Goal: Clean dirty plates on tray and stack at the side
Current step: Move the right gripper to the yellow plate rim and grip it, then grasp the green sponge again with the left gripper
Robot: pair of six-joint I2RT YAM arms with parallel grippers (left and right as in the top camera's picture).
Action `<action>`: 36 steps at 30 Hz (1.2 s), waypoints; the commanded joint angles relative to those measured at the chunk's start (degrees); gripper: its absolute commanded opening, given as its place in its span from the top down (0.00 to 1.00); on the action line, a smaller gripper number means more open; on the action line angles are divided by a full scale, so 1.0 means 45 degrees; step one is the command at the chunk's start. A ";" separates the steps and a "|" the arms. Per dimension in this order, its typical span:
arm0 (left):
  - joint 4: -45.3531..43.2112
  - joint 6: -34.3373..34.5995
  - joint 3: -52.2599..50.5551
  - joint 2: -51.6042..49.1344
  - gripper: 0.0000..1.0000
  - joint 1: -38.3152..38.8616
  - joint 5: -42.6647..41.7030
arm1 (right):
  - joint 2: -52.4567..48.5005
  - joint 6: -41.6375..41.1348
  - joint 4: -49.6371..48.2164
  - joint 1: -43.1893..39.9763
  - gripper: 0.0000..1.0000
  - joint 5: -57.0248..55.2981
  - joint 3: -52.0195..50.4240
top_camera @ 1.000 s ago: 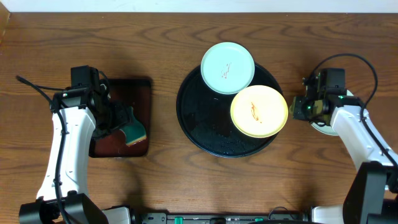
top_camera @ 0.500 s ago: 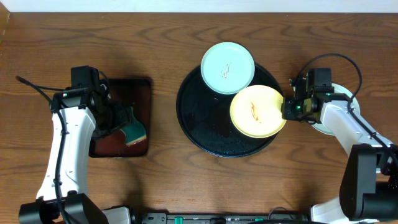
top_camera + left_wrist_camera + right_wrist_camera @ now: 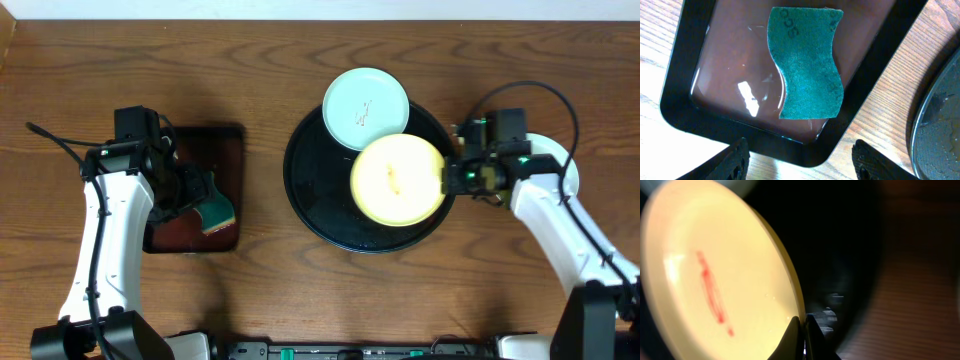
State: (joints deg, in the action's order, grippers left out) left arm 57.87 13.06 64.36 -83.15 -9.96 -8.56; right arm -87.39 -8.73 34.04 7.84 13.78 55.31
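My right gripper (image 3: pixel 447 178) is shut on the right rim of the yellow plate (image 3: pixel 395 180), which sits over the black round tray (image 3: pixel 310 190). In the right wrist view the fingers (image 3: pixel 795 335) pinch the yellow plate (image 3: pixel 715 290) at its edge, and a red smear shows at its centre. A mint-blue plate (image 3: pixel 366 108) with a small smear rests on the tray's far rim. Another pale plate (image 3: pixel 562 160) lies on the tabletop, mostly hidden under my right arm. My left gripper (image 3: pixel 192 195) hovers open over the rectangular tray, holding nothing.
A dark red-brown rectangular tray (image 3: pixel 705 125) at the left holds a green sponge (image 3: pixel 807 65); the sponge (image 3: pixel 215 208) also shows from overhead. The black tray's rim (image 3: pixel 940 130) lies to its right. Bare wood tabletop (image 3: pixel 260 290) separates the two trays.
My right gripper moved left to the yellow plate, shut on its rim, and pushed it toward the tray's centre. The left arm has not moved.
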 commanded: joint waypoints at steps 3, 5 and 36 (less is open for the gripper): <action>0.0039 -0.0121 -0.0092 0.0010 0.33 0.0010 0.0243 | -0.0209 -0.3347 0.0102 0.1715 0.99 -0.0442 0.0024; 0.0044 -0.0121 -0.0092 0.0010 0.33 0.0005 0.0243 | -0.0374 -0.4498 0.0049 0.2297 0.99 -0.0714 0.0024; 0.0136 -0.0121 -0.0092 0.0010 0.33 0.0010 0.0243 | -0.3094 0.0185 -0.1695 0.2803 0.88 -0.1010 0.0024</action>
State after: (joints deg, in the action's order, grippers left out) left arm 58.17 13.06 64.36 -83.15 -9.96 -8.56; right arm -100.47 -8.64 26.89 20.80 6.90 55.31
